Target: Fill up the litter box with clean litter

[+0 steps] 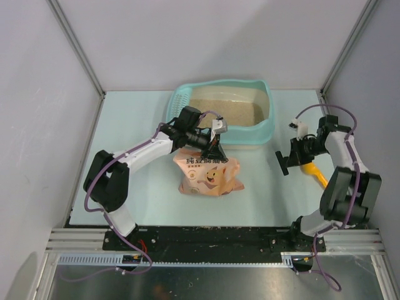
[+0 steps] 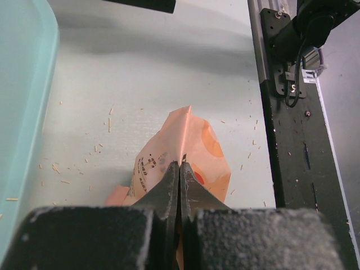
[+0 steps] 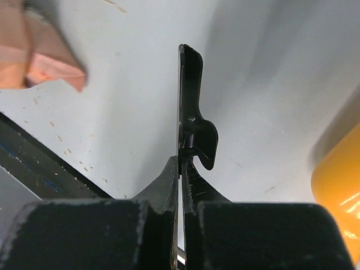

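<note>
1. The box (image 1: 269,122) sits at the back, its long side running left to right, with litter (image 1: 228,112) inside.
2. The bag (image 1: 209,178) stands just in front of it.
3. The left gripper (image 2: 180,166) pinches the bag's top tight. It is the nearer arm, and the box is just behind it.
4. The right gripper (image 3: 181,164), far off right, is closed on a black clip (image 3: 189,101).

Left arm (image 1: 140,152) stretched forward and inward, left gripper (image 2: 180,164) pinched shut on the bag (image 2: 194,140); right arm (image 1: 350,165) folded (elbow tucked back), right gripper (image 3: 181,164) clamped on a black clip (image 3: 190,95)
</note>
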